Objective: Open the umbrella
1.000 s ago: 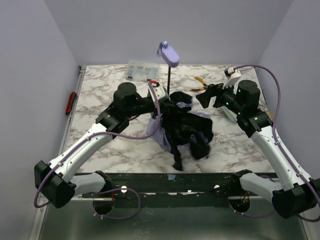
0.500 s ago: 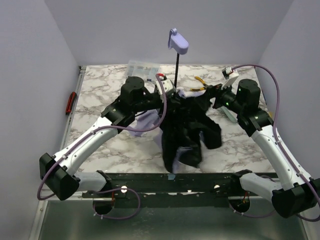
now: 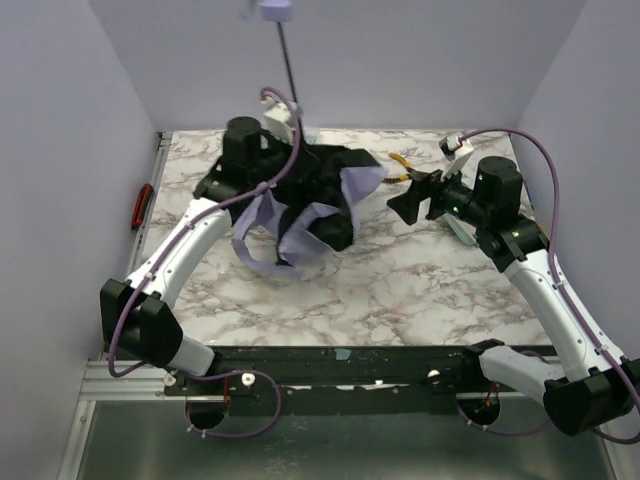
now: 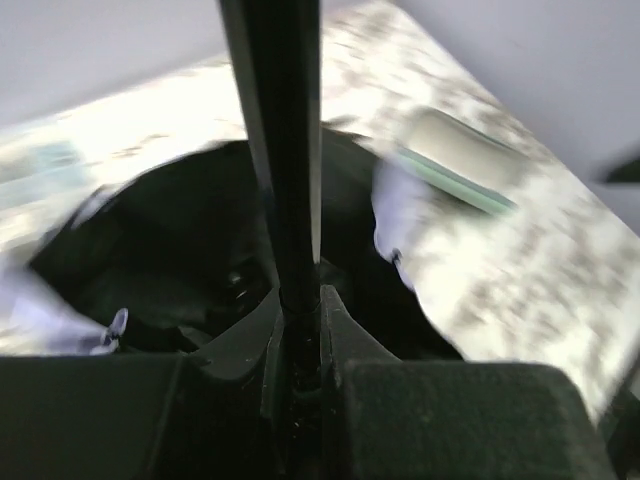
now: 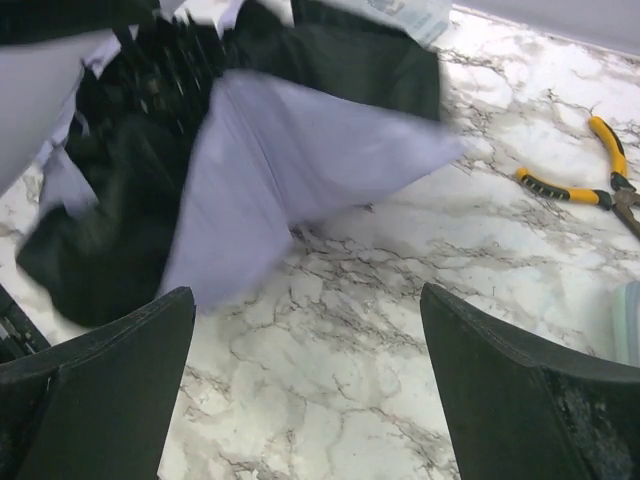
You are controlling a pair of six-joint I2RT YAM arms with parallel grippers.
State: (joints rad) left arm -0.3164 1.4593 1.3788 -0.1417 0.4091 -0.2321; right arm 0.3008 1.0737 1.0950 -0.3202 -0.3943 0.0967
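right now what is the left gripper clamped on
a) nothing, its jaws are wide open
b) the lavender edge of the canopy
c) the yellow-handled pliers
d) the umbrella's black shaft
d: the left wrist view shows the left gripper shut on the umbrella's black shaft, and the yellow-handled pliers lie apart from it, ungripped.

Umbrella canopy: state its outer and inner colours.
The folding umbrella's fabric canopy is pale lavender outside, black inside; right wrist view shows it best.
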